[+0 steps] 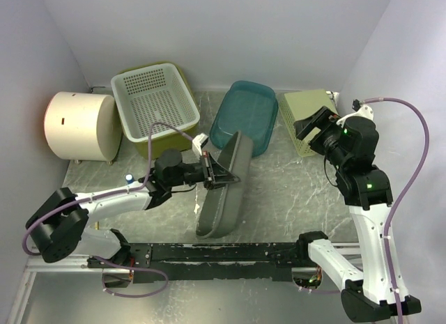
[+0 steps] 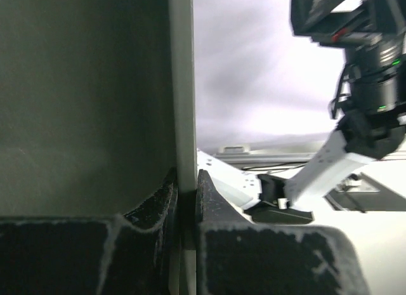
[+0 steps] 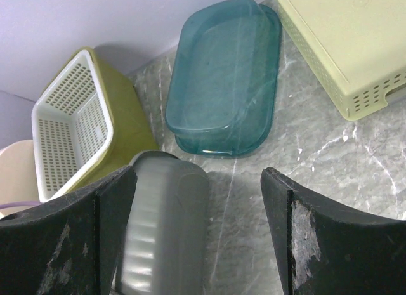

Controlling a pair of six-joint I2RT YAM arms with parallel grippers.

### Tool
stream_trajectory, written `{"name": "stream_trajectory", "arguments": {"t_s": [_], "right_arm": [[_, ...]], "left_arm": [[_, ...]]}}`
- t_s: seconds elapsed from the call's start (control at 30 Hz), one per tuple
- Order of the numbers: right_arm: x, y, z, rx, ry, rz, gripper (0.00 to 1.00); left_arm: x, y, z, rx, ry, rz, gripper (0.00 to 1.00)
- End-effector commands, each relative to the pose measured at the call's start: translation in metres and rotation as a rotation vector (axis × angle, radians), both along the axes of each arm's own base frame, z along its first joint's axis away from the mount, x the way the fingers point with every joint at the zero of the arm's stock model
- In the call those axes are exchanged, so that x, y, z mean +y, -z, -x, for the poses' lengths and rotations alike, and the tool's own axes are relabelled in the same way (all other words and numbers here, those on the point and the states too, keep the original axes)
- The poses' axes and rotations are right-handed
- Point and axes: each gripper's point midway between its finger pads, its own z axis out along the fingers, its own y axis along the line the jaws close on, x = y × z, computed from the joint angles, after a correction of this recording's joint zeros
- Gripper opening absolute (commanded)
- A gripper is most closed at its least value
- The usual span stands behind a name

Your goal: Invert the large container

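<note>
**Operator:** Location of the large container, and the grip on it?

**Technician:** The long grey plastic container stood tilted on one long edge, just in front of the teal translucent plastic tub. The left pincer was clamped narrow on its rim. The right pincer hung wide and held nothing, right of the tub.

**Operator:** Hazard?

**Technician:** A single-rim grip could probably slip. The container might then topple the wrong way or strike the tub.

**Operator:** Count?

**Technician:** One grey container, one teal tub, one white perforated basket, one pale green perforated crate, one cream cylinder, two pincers.

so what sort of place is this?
Probably a lab robot cell: plain white walls box in a marble-look tabletop, left arm and right arm share a rail, and the teal tub and white basket look like props.
</note>
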Motion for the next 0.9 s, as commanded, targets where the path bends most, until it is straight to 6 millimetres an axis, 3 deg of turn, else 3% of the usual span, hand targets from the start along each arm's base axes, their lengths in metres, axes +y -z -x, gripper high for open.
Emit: {"name": "stream_trajectory", "arguments": {"t_s": [0.0,0.1,0.3,0.6,0.77,0.87], "right_arm": [[-0.001,-0.009,-0.001,-0.035,0.002,-0.005,0.8],[0.001,-0.006,-0.003,-0.024,-0.003,-0.004,0.8],[0.004,-0.001,-0.009,-0.016,-0.012,-0.017,0.8],[0.012,0.011,-0.016,0.019,-0.049,-0.021,0.8],[0.013,0.012,-0.018,0.021,-0.054,-0.023,0.8],[0.013,0.015,-0.019,0.029,-0.053,-0.025,0.8]], "left_arm": [[0.026,0.002,-0.002,0.069,-0.016,0.099,0.07],[0.041,0.007,-0.014,0.071,-0.057,0.058,0.07],[0.056,0.023,-0.02,0.089,-0.078,-0.058,0.07],[0.114,0.05,-0.031,0.111,-0.097,-0.198,0.07],[0.142,0.081,-0.028,0.123,-0.08,-0.379,0.27],[0.155,0.089,-0.031,0.112,-0.106,-0.468,0.5]]}}
